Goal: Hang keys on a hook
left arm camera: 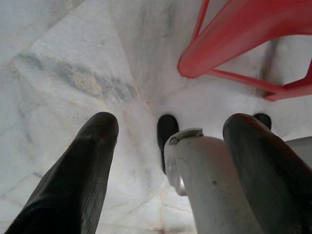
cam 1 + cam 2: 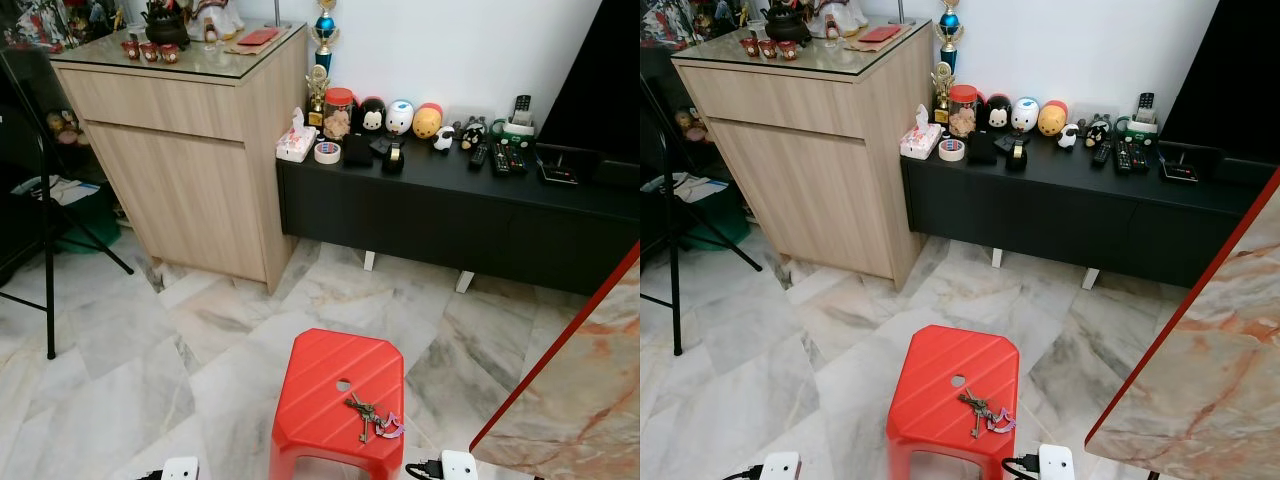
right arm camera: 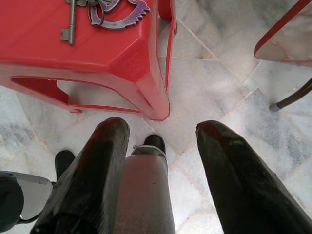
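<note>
A living room with a pale marble floor [image 2: 120, 350]. Against the white back wall stand a tall light-wood cabinet [image 2: 190, 150] and a long, low black sideboard [image 2: 450, 205] crowded with small figurines, tape rolls and remote controls. No hook can be made out anywhere here.

Closer to the robot is a red plastic stool [image 2: 335, 395]. Both arms hang low beside it, moving.

The right gripper [image 3: 163, 146] points down at the floor, its two black fingers spread apart and empty. The stool's near corner is just ahead of it, and the keys [image 3: 100, 9] lie on the seat above and beyond the fingertips.

The left gripper [image 1: 168, 141] also hangs with fingers parted and empty, over bare floor, the stool's legs off to its far side.

The keys sit towards the stool's right front corner, so the right arm looks nearer. The longest key [image 2: 364, 430] points roughly towards the robot.
</note>
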